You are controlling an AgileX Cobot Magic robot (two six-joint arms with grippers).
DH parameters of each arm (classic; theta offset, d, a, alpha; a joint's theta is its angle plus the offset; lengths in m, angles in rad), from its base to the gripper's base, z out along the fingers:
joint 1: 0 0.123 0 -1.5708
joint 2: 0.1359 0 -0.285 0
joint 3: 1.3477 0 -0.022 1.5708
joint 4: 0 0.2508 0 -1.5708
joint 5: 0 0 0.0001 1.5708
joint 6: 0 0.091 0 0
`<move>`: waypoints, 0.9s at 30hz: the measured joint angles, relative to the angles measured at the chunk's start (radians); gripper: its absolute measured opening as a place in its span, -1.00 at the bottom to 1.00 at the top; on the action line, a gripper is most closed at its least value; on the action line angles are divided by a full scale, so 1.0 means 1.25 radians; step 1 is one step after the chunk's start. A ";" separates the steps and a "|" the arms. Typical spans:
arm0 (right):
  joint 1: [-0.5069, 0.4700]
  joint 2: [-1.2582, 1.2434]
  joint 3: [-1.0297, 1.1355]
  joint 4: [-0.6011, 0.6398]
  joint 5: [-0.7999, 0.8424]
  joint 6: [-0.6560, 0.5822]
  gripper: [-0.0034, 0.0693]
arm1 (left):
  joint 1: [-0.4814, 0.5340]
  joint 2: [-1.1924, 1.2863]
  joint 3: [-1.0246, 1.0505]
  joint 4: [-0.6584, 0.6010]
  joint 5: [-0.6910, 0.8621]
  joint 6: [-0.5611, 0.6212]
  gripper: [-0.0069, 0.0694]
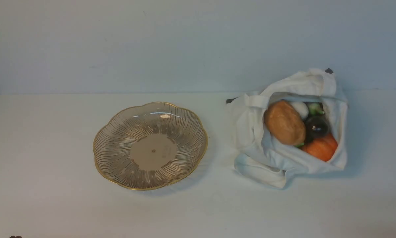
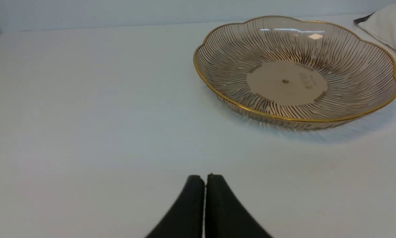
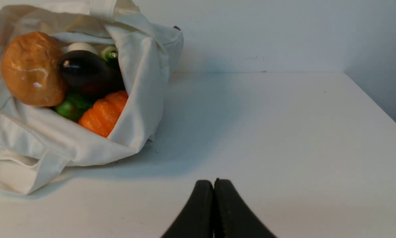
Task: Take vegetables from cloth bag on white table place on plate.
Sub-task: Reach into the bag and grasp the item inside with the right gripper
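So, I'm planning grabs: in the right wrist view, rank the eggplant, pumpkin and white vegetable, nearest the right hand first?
1. Pumpkin: bag's near right side.
2. Eggplant: behind pumpkin.
3. White vegetable: behind eggplant.

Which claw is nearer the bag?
Right. The right claw is on the near side of the bag, off to its right. The left claw is farther left, with the plate between it and the bag.

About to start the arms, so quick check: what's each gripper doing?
Left gripper: closed, holding nothing.
Right gripper: closed, holding nothing.
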 joint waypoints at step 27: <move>0.045 0.151 -0.304 0.242 -0.141 0.218 -0.93 | 0.000 0.000 0.000 0.000 0.000 0.000 -0.84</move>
